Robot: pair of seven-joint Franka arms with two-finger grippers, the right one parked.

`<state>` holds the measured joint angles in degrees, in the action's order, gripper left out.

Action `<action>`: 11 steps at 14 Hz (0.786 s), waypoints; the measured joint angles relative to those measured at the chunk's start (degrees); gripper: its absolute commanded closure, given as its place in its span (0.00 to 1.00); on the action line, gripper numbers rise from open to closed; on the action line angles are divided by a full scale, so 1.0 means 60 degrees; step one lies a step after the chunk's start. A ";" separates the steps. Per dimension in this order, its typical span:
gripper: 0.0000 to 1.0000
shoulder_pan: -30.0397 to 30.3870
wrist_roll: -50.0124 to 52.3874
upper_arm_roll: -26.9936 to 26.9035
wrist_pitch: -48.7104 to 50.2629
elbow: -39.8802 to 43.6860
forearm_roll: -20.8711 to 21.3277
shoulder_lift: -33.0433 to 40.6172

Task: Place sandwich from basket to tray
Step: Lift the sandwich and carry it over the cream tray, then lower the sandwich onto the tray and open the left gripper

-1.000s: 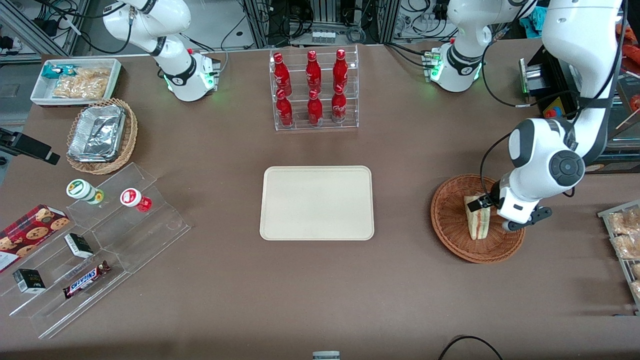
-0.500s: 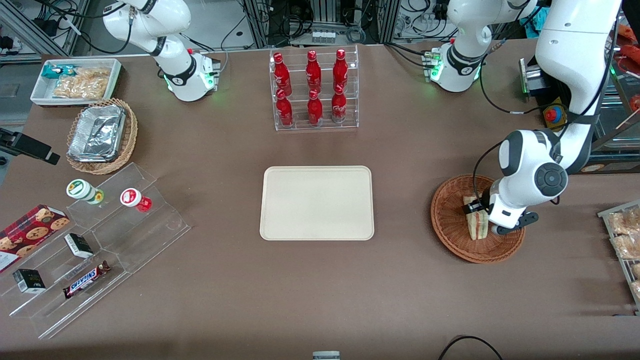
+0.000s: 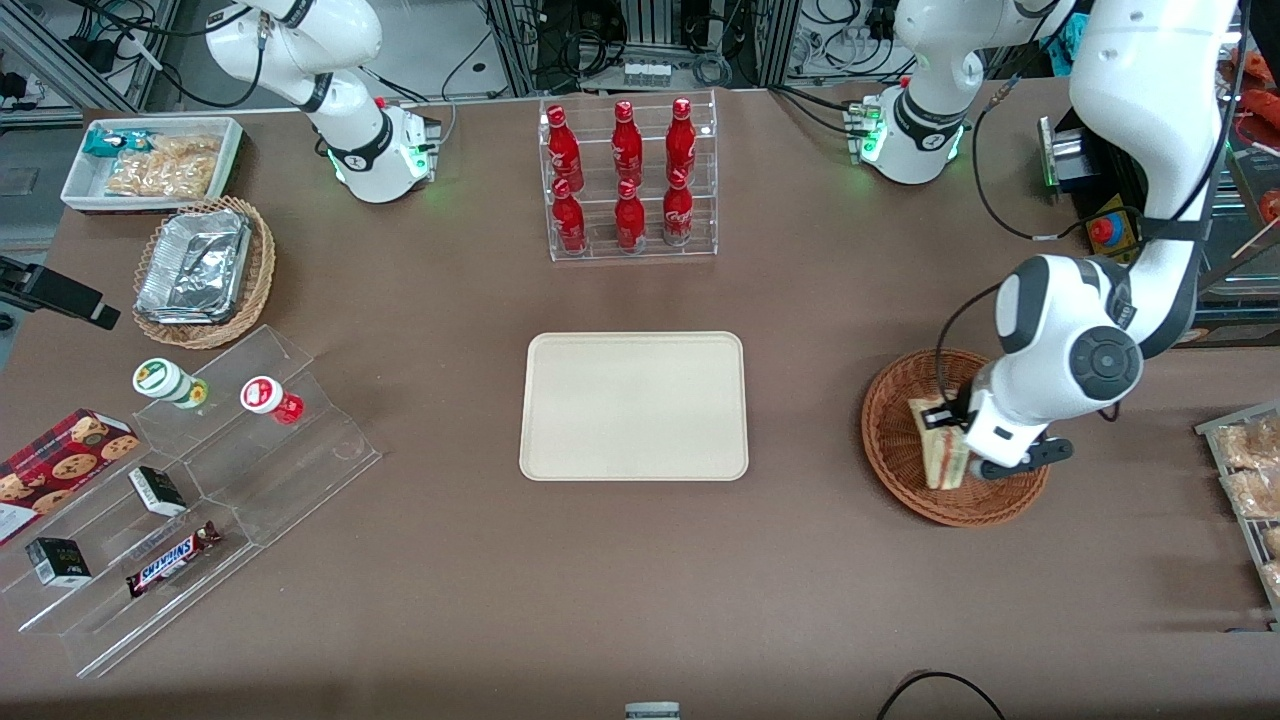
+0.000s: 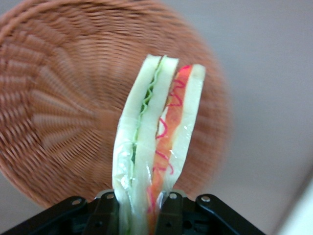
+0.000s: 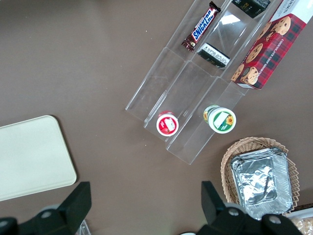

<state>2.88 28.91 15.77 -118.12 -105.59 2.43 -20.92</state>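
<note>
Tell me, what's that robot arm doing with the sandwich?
The robot's claw is shut on the sandwich, pinching it between its two fingers over the round wicker basket. In the wrist view the basket looks well below the sandwich, so it seems lifted up. The cream tray, where the sandwich is meant to go, sits in the middle of the table with nothing on it yet.

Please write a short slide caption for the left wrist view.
Pincer shut on wrapped sandwich, held above the wicker basket.
</note>
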 measured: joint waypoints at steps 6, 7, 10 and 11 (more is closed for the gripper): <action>0.82 -0.3633 0.3589 0.0323 0.0548 0.2409 0.0011 -0.1339; 0.81 -0.4207 0.3817 0.0294 0.0484 0.3031 0.0019 -0.1962; 0.77 -0.5271 0.3988 0.0208 0.0106 0.4419 0.0320 -0.3560; 0.74 -0.5421 0.3992 0.0200 -0.0061 0.4609 0.0450 -0.3878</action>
<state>-29.65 52.86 16.97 -118.49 -77.94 5.13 -44.18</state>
